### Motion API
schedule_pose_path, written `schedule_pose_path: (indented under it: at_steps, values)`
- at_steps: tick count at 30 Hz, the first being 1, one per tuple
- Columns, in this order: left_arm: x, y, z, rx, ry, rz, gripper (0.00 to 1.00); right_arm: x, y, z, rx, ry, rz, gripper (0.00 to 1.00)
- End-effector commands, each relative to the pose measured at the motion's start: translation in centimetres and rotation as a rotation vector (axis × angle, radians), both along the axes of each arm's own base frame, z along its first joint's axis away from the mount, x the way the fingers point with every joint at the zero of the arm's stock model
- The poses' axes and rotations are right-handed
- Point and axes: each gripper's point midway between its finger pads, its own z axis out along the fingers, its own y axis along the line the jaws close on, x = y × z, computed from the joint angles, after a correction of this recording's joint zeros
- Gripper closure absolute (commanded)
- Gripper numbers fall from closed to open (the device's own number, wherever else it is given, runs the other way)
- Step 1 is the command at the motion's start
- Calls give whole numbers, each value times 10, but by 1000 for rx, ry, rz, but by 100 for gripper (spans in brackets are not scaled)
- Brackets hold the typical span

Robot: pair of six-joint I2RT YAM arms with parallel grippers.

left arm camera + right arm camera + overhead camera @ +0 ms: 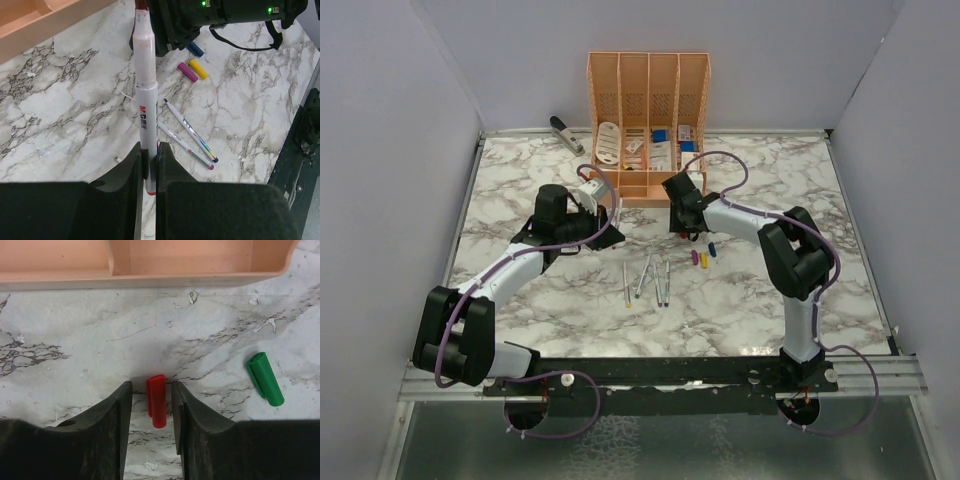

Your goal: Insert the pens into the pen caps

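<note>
Plastic seems to be the material of both pens and caps, so I judge them light, stiff and a little slippery. A thin round body can roll or twist between the pads.

The left gripper (149, 160) is clamped on one pen (145, 85) at its tail end. This pen's long axis runs across the fingers, roughly upright, and its tip points up. A hold nearer to the middle would probably bend less under a push.

The right gripper (152, 400) has its jaws apart, one on each side of the red cap (156, 407), with a small gap on both sides. This cap lies flat on the table (520, 180) toward the far edge, just in front of the orange organiser (150, 280). Its long axis runs along the fingers, so they would take it across its narrow width. Which end is open I cannot tell.

The green cap (265, 378) lies near it, tilted. The other pens (645, 278) lie in the middle of the table, pointing roughly from near edge to far edge.
</note>
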Motion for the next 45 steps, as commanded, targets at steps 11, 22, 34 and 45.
schedule_pose_path:
  at_steps: [11,22,34,45]
  values:
    - [13,-2,10,8,-47,6,100,-63,-21,-52,-63,263,20,68]
    - [13,-2,11,2,-51,14,100,-66,-23,-63,-93,304,30,99]
    - [21,-9,31,-18,-102,-25,100,-3,13,52,38,-19,118,99]
    - [10,-46,61,-43,-213,-114,100,38,13,240,260,-621,151,99]
